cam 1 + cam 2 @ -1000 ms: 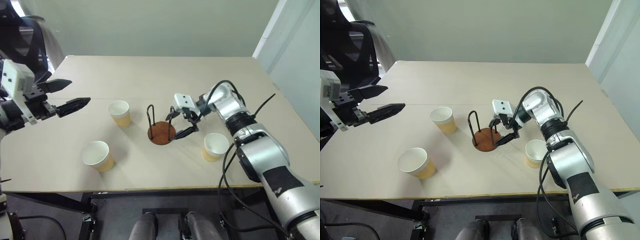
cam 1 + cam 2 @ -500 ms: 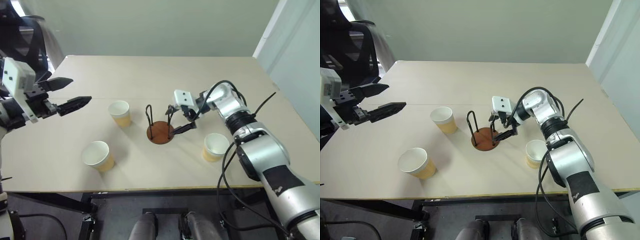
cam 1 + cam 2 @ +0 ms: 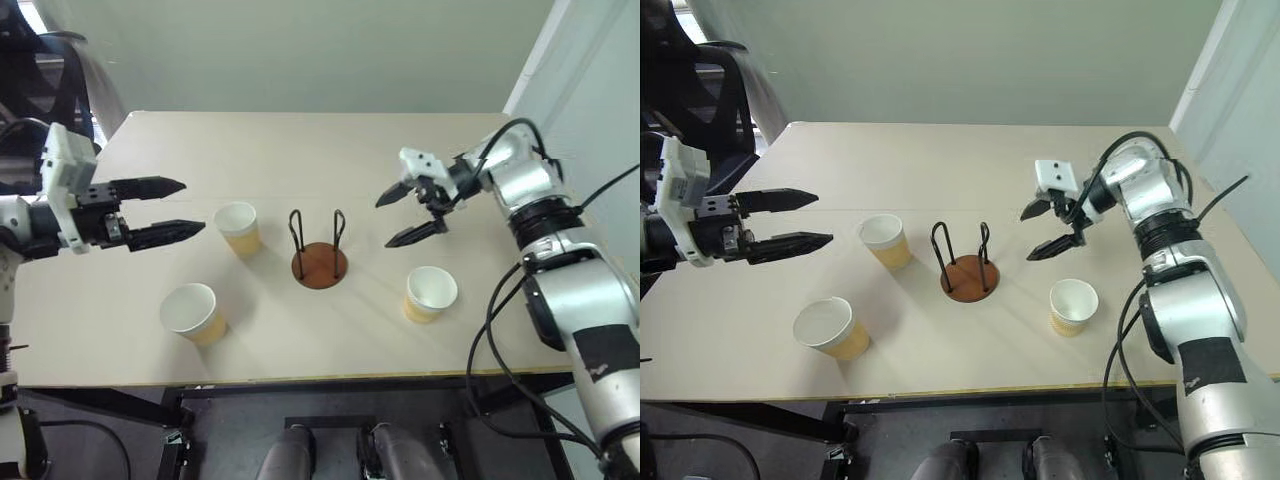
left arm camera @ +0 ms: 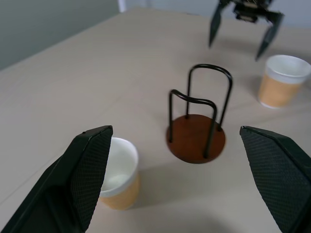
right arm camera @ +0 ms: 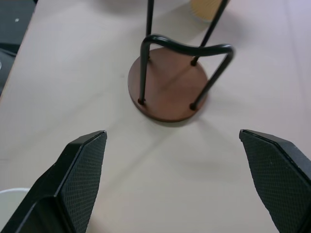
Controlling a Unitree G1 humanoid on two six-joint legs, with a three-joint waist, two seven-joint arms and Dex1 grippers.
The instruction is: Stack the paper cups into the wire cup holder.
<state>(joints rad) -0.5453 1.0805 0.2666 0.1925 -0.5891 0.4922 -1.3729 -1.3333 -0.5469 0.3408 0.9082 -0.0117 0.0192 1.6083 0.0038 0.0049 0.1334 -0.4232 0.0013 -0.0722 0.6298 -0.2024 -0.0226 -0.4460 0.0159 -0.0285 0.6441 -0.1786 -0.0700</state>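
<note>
You had soft, even light across the table [image 3: 330, 150], bright enough and with no glare. Shadows were faint, just a pale smudge beside the wire cup holder [image 3: 319, 262]. A bright window patch blew out the upper left corner. In the wrist views the near fingers [image 4: 82, 174] looked slightly soft.

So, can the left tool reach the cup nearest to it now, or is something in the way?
Probably yes. The left tool hangs open beside that cup, with bare table between them. The holder stands on the cup's far side, out of the path.
</note>
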